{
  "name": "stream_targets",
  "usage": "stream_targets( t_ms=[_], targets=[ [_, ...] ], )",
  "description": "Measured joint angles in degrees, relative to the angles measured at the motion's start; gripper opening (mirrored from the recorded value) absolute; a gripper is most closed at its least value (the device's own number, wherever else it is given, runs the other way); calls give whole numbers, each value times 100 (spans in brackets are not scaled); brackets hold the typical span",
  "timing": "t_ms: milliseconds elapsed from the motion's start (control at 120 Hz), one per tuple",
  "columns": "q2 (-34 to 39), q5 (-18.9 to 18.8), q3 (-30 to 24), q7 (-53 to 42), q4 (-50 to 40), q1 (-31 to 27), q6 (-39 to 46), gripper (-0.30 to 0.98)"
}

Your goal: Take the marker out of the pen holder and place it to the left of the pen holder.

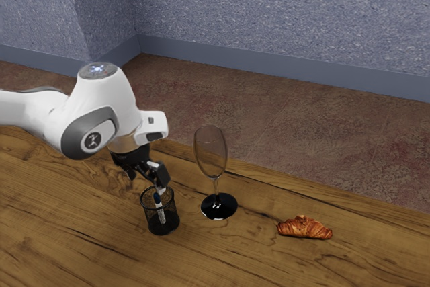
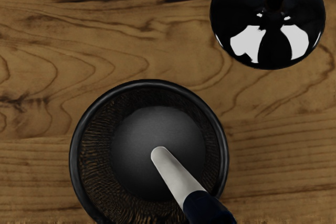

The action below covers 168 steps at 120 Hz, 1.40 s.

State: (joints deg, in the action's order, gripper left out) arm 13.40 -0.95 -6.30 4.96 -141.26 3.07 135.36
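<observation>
Exterior view: my gripper is released, fingers apart, low over the mesh pen holder. Marker is inside it, not gripped. Wrist view has it leaning against the wall, dark blue end toward me, white end down in the holder.

Main risk: lean. It puts the blue end off-centre, so a straight drop could land a finger on the rim and tip the holder. A skewed pinch may let the marker twist out. Pulling before it's upright could snag the mesh and drag the holder along.

Next out, wine glass, just beside. Wide swing or fat finger clearance there knocks it over. Croissant is well apart, low concern. On release, a round barrel may roll on the wood table.
</observation>
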Motion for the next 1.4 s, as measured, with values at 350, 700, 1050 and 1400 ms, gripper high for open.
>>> stream_targets(
  t_ms=[350, 700, 1050, 1400],
  targets=[
    [-198, 121, -333, -26, -310, -5, 451, 69],
    [-506, 128, -300, -36, -45, -9, 513, 58],
    [-461, 133, -284, -41, -87, -16, 449, 20],
    [-264, -18, -8, 18, 112, -10, 109, -5]
  ],
)
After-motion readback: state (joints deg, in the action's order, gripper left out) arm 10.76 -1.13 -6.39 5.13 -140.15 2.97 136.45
